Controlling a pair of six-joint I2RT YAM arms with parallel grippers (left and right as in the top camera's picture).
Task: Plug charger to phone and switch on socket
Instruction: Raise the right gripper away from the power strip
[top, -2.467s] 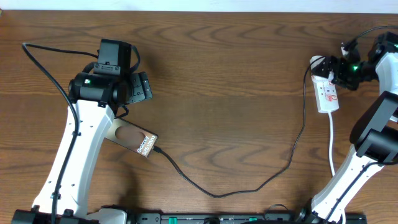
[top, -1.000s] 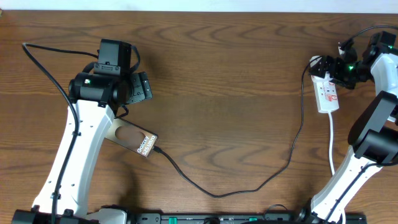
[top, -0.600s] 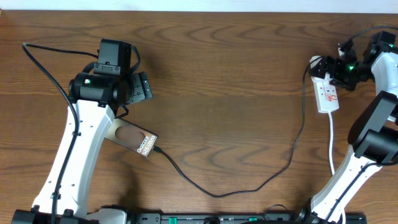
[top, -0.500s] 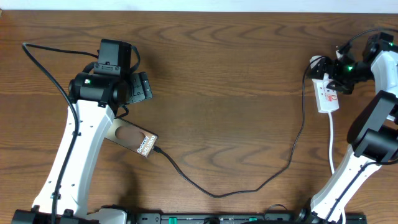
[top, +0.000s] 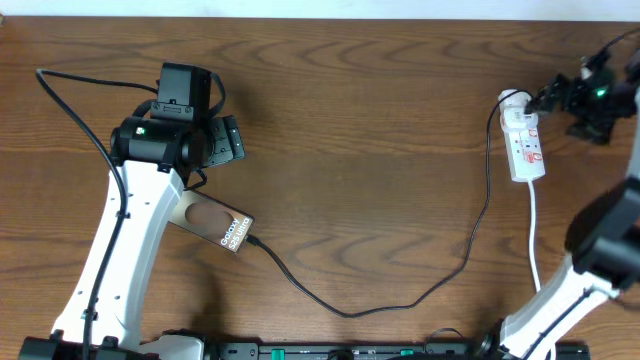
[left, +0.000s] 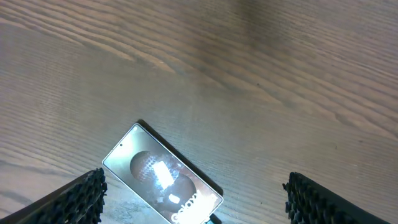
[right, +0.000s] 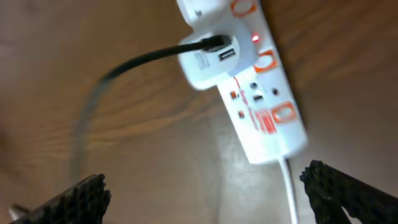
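The phone (top: 212, 225) lies flat at the left, half under my left arm, its glossy face (left: 163, 180) reflecting light. The charger, a thin black cable (top: 350, 312), meets the phone's lower-right end with its plug tip (top: 252, 240) and loops across to a white adapter (right: 214, 59) in the socket (top: 526, 148). A small red light (right: 255, 38) glows on the socket (right: 264, 112). My left gripper (top: 232, 140) (left: 194, 186) hangs open above the phone. Open and holding nothing, my right gripper (top: 552, 99) (right: 205, 186) hovers just right of the socket's top.
The socket's white cord (top: 533, 235) runs down toward the table's front edge, close to the right arm's base. A thick black arm cable (top: 75, 105) loops at the far left. Bare brown wood (top: 370, 150) spans the middle.
My right gripper has drawn back from the socket, up and to the right. The socket has not shifted. Left arm, phone and cable have not moved.
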